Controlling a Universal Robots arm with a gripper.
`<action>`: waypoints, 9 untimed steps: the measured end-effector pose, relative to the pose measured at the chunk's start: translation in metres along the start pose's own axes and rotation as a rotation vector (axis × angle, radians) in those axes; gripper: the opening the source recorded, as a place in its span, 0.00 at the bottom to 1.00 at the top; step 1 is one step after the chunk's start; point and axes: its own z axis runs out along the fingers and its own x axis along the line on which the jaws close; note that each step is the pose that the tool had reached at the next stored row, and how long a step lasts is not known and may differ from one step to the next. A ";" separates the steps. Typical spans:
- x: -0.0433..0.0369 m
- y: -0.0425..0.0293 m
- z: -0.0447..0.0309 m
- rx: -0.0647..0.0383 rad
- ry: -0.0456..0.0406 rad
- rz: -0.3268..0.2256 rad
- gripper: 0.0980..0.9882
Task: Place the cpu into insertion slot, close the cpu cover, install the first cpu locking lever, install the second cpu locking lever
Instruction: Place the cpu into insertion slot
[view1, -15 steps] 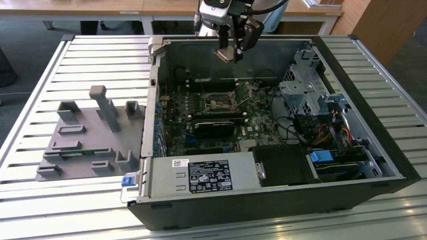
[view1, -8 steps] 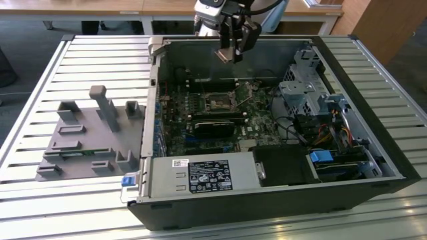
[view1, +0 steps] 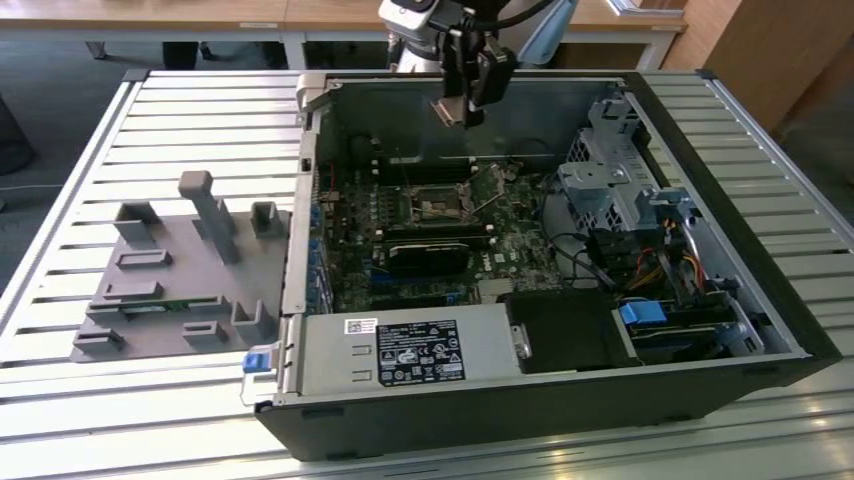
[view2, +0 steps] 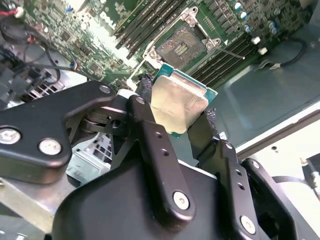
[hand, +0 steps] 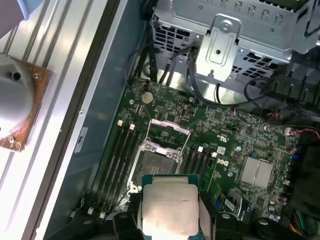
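Exterior view has the black two-fingered gripper (view1: 463, 108) hanging above the open black metal computer case (view1: 534, 410), near its far wall and well clear of the green motherboard (view1: 527, 250). In the second wrist view the fingers are closed partway, pinching the small flat square cpu with its pale silvery face (view2: 179, 102) by two opposite edges. In the first wrist view the insertion slot, a small square socket with a dark centre and silvery rim (hand: 154, 167), lies bare beneath the chip and apart from it. The thin silvery frame of the cpu cover (hand: 170, 125) looks swung up beside it. By my reckoning nothing is seated yet: placing the chip, closing the cover and fastening both locking levers are all left to do.
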 end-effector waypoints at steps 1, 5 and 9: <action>0.0000 0.0000 0.0001 0.000 -0.0012 0.015 0.49; 0.0000 0.0000 0.0005 -0.001 -0.0059 0.077 0.49; 0.0003 0.0000 0.0014 -0.002 -0.0113 0.143 0.49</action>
